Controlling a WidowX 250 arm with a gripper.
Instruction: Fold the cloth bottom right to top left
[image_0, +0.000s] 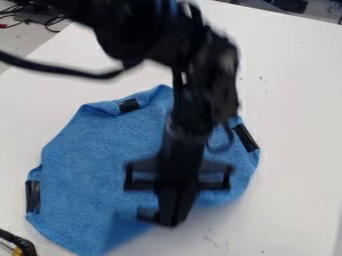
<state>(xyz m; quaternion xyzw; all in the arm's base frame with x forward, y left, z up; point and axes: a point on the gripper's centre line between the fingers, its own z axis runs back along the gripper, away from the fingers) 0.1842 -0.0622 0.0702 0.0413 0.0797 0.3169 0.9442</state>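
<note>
Looks down at a slant from above the white table (294, 105), facing across it toward the black arm (143, 37) at the upper middle, fairly near, taking in nearly all of the blue cloth (100, 150) and some floor (23, 40) beyond.

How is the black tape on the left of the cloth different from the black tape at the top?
The left tape looks longer, and the top tape looks shorter. The left tape runs nearly up and down in the picture, while the top tape lies more sideways, a bit tilted. Both are black and sit near the edge of the blue cloth.
</note>
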